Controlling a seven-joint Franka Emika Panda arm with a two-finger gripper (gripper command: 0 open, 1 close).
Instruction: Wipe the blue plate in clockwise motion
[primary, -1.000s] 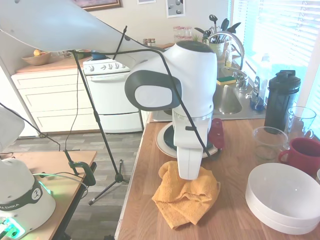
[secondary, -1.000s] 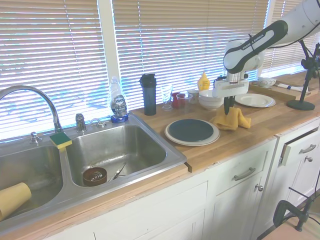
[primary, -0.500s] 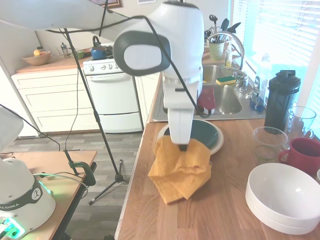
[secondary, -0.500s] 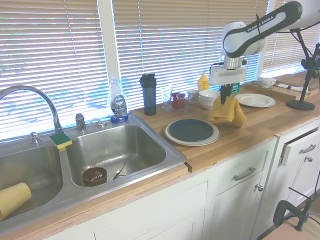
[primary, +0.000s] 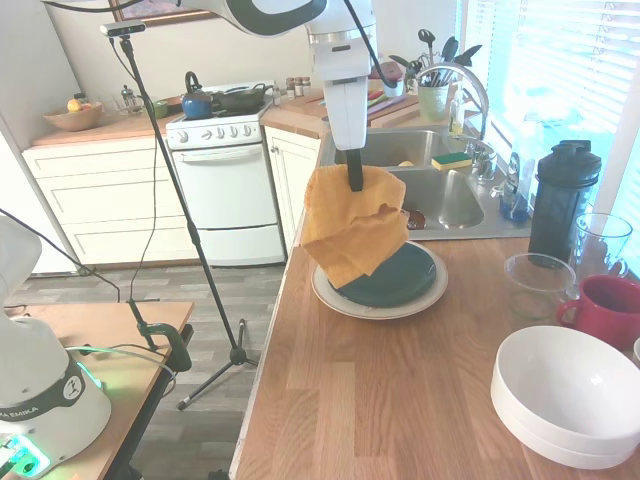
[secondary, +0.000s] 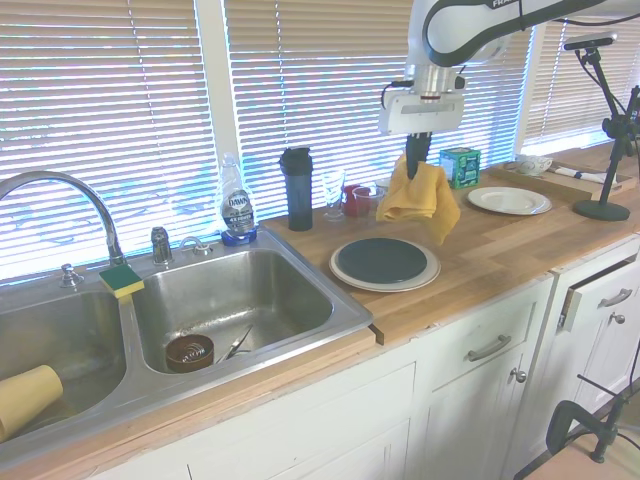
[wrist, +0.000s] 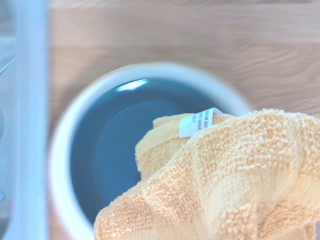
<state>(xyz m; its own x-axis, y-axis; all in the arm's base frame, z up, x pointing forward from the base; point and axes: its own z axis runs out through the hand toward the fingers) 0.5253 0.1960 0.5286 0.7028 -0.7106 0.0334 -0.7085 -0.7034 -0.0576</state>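
I saw my gripper (primary: 354, 183) closed on the top of an orange cloth (primary: 351, 222), which hung free in the air. Below the gripper, the blue plate (primary: 395, 276) lay on a larger white plate (primary: 375, 306) on the tabletop (primary: 400, 400). The cloth did not touch the plate. In the wrist view the cloth (wrist: 230, 180) covered part of the blue plate (wrist: 105, 150).

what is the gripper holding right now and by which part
The gripper holds the orange towel pinched at its top bunch; the rest hangs free above the blue plate.
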